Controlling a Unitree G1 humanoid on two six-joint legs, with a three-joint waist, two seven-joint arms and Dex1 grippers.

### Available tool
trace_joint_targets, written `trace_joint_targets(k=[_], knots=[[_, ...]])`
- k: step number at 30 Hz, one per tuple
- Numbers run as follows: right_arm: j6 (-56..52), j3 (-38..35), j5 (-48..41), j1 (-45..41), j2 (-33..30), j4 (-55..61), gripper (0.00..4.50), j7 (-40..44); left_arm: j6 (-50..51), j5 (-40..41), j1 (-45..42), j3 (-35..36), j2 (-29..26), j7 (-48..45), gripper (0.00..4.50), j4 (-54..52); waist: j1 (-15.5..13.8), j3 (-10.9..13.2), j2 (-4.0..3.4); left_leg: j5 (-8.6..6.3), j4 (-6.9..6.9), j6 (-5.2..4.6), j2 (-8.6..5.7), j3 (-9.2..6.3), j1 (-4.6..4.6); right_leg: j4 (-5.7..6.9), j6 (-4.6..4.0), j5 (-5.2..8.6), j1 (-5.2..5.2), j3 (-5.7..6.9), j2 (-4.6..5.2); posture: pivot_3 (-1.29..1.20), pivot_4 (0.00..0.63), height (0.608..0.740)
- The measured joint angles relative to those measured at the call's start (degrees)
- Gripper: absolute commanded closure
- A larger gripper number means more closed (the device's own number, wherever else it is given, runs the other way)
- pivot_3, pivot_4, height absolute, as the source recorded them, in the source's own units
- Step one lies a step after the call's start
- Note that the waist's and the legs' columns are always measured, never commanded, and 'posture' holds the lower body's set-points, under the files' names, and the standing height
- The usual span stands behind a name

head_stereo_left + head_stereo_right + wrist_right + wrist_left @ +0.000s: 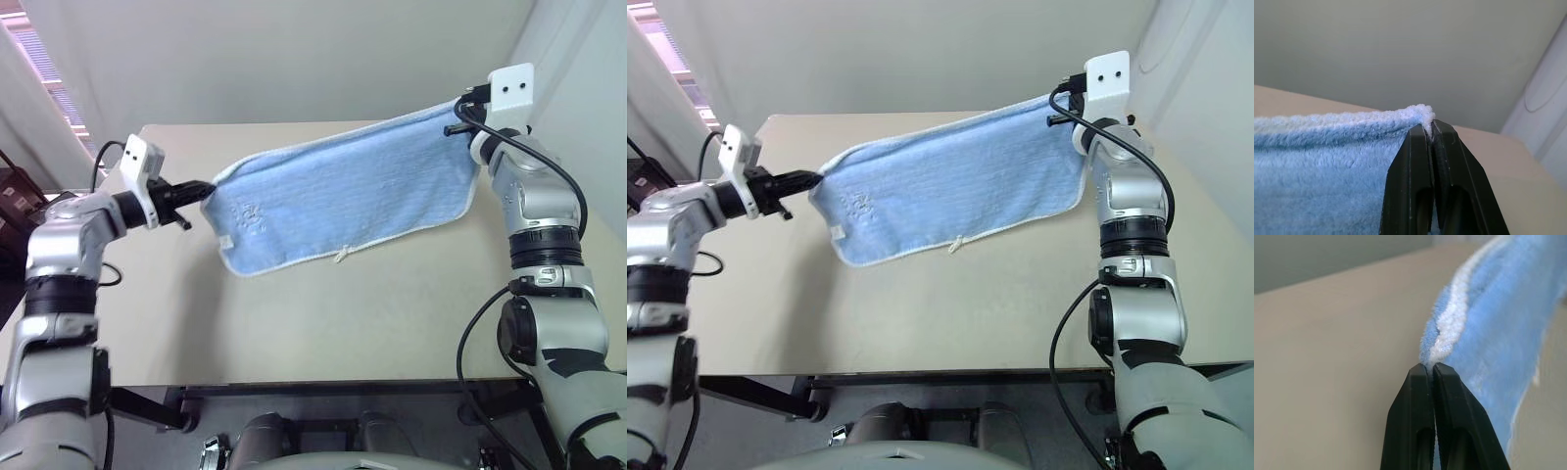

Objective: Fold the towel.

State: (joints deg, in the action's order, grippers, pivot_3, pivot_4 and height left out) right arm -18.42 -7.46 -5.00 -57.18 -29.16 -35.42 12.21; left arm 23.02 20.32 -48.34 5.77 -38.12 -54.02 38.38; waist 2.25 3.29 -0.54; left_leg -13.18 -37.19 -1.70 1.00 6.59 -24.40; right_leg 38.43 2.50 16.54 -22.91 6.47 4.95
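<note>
The towel (343,196) hangs stretched above the table (323,323), each upper corner clamped by the left gripper (201,188) and right gripper (1431,128). Soft and light, it sags; corner grips suit it.

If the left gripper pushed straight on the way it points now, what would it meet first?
The towel itself: the left gripper is shut on its corner, so it would bunch the hanging cloth toward the right gripper. Beyond that, depth is unclear.
</note>
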Motion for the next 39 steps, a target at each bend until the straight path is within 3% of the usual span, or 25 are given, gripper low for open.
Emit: trace_joint_targets(k=[9, 14, 19, 24, 29, 34, 39], knots=[[11.7, -1.5, -0.3, -4.5, 1.3, -17.0, 4.5, -1.5, -22.7, -9.2, -19.6, -0.1, 9.0, 16.9, 4.44, 32.1, 0.5, 0.1, 0.21, 0.01, 0.06, 0.0, -0.01, 0.15, -0.05, 0.02, 0.11, -0.06, -0.16, -0.07, 0.02, 0.0, 0.0, 0.724], [24.5, -5.4, -2.8, -11.3, 2.4, -27.6, 4.5, -1.6, -31.2, -11.8, -25.3, 1.2, 9.7, 23.0, 4.44, 36.6, 0.5, 0.2, 0.25, 0.01, 0.11, 0.01, 0.01, 0.2, -0.07, 0.02, 0.12, -0.05, -0.21, -0.08, 0.02, 0.0, 0.0, 0.724], [31.6, -7.3, -5.0, -9.9, 3.0, -28.4, 4.5, 4.7, -35.8, -12.1, -24.9, 3.4, 8.5, 16.0, 4.44, 36.9, 0.5, 0.2, 0.25, 0.01, 0.04, 0.0, 0.0, 0.27, -0.03, 0.02, 0.14, -0.06, -0.14, -0.07, 0.0, 0.0, 0.0, 0.724], [33.7, -7.5, -7.5, 3.8, 4.2, -17.6, 4.5, 11.2, -36.5, -11.8, -16.2, 4.2, 5.4, 0.8, 4.44, 35.7, 0.6, 0.2, 0.25, 0.01, -0.02, 0.0, 0.01, 0.26, 0.0, 0.12, 0.14, -0.06, -0.12, -0.08, 0.01, 0.0, 0.0, 0.724], [25.3, -7.8, -13.3, 20.2, 5.3, 3.6, 4.5, 15.0, -34.6, -10.3, -7.8, 4.6, 2.0, -12.4, 4.44, 31.0, 0.4, 0.2, 0.25, 0.01, -0.13, 0.0, 0.04, 0.25, -0.11, 0.3, 0.13, -0.06, -0.29, -0.11, 0.05, 0.0, 0.0, 0.724], [15.1, -9.0, -19.2, 30.1, 3.1, 23.0, 4.5, 16.5, -30.6, -6.7, 1.2, 6.2, -2.0, -18.6, 4.44, 16.5, 0.3, 0.2, 0.25, -0.17, -0.26, -0.29, 0.05, 0.16, 0.02, 0.5, 0.09, -0.06, -0.19, -0.16, 0.14, 0.0, 0.0, 0.724], [6.8, -9.4, -24.9, 44.6, 1.4, 37.6, 4.5, 19.9, -20.6, -1.7, 16.3, 7.5, -5.8, -20.8, 4.44, -1.7, 0.3, 0.2, 0.28, -0.19, -0.27, -0.3, 0.1, 0.01, 0.08, 0.61, -0.01, -0.05, -0.19, -0.17, 0.18, 0.0, 0.0, 0.724]])
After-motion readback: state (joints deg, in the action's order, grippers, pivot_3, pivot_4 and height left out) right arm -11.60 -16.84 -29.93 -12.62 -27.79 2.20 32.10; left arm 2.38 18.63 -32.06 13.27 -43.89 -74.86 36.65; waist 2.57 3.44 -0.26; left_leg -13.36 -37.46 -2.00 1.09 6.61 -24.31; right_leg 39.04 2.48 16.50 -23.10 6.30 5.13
